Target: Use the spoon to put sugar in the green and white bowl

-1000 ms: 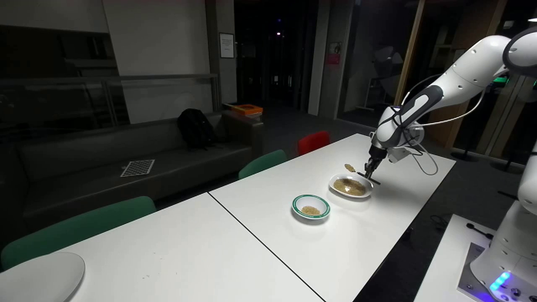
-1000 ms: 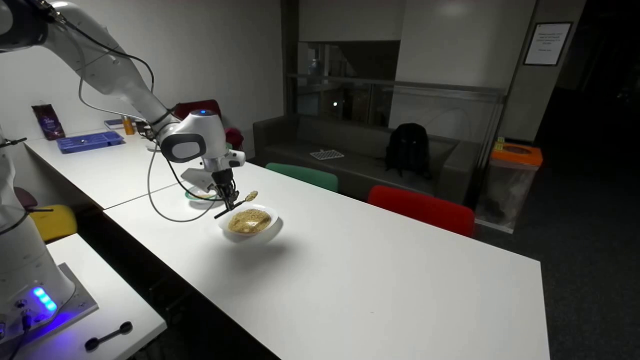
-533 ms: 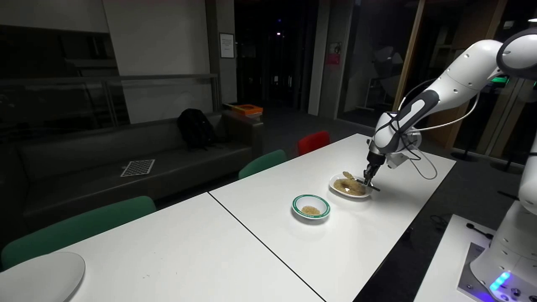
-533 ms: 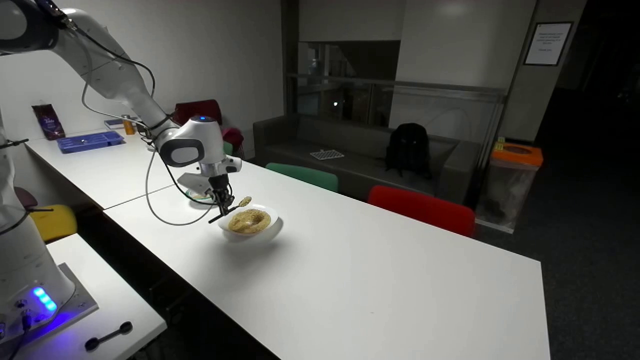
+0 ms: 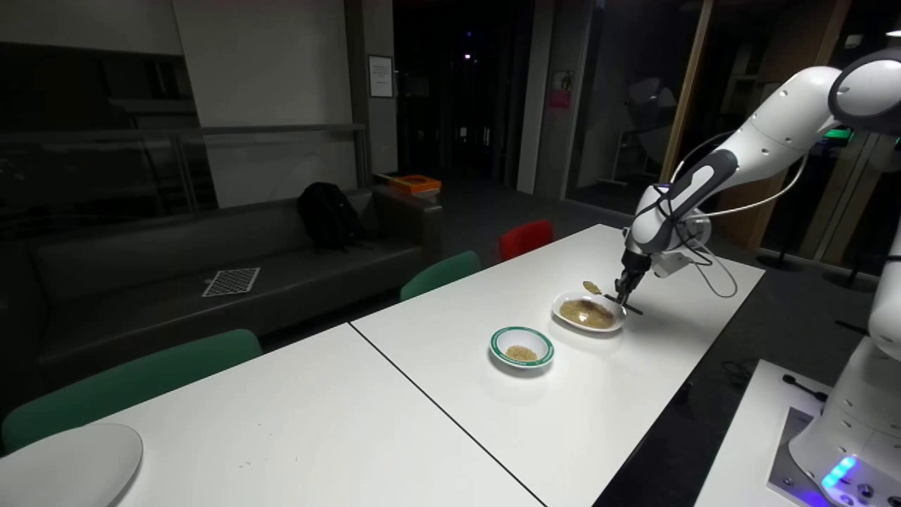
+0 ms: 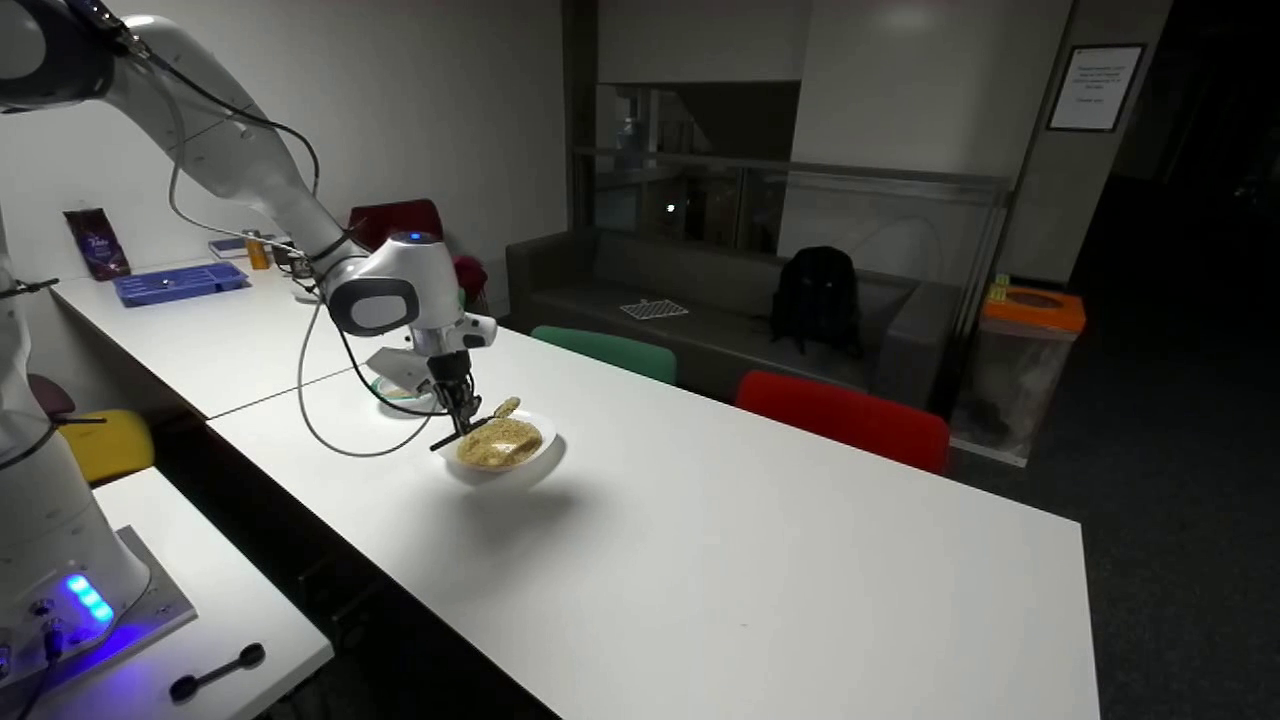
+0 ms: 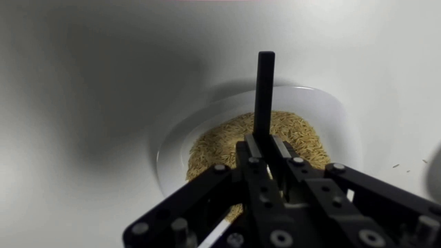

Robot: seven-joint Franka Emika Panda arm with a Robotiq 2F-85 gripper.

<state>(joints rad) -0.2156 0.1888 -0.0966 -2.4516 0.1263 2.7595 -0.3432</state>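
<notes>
One slim, stiff-looking, black-handled spoon (image 7: 264,93) hung above the shallow, glossy white oval dish (image 7: 320,103), its plain end reaching out over the rim and its head heaped with loose tan grains (image 6: 507,407), the task's sugar, though to us they looked more like slender seeds. We took the spoon for light and unlikely to bend, but the load probably made it head-heavy, and so narrow a handle could well roll in a pinch. The black two-fingered gripper (image 7: 266,145) had that handle pressed between its jaws partway along; we judged this a workable hold, though one nearer the head would likely resist twisting better, and with a full load we would not have shifted it. The grains seemed dry and free-running, apt to slide off at any tilt, so we wanted the head level and the travel slow. Whether the spoon touched the dish we could not tell. On the long white table (image 5: 394,422), near the dish but apart from it, the small round white bowl with a green rim (image 5: 521,338) stood upright, some similar grains in its bottom.
</notes>
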